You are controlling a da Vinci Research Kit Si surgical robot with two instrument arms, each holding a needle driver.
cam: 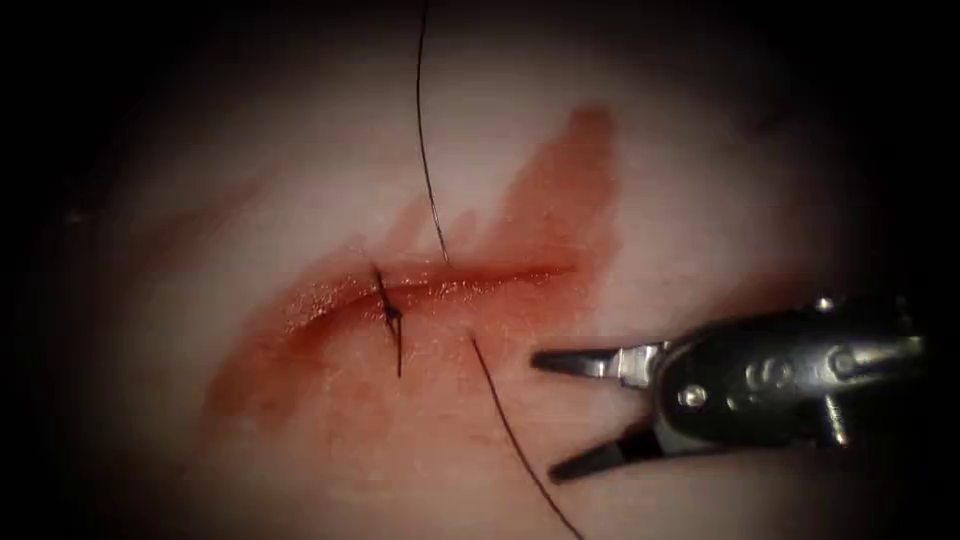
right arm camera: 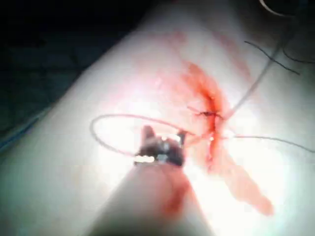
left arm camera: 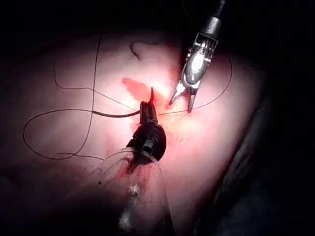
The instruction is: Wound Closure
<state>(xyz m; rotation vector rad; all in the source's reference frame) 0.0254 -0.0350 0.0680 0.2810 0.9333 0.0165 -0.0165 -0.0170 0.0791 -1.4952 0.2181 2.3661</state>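
Right tool [cam: 545,415] hovers with jaws wide, empty, right of the cut [cam: 430,285]. Thread [cam: 425,130] enters the tissue [cam: 700,180] there. Left tool [left arm camera: 147,114] grips the needle [left arm camera: 118,115] at one end, outside tissue.

Pale pink tissue [cam: 700,180] carries red fluid [cam: 560,190]; the thread [cam: 425,150] is black, the right tool [cam: 585,410] dark metal.

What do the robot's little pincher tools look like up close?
The right tool has two thin, dark, pointed jaws on a shiny silver hinge, then a chunky dark metal wrist with round bolts. The left tool has a dark tip on a rounded black wrist.
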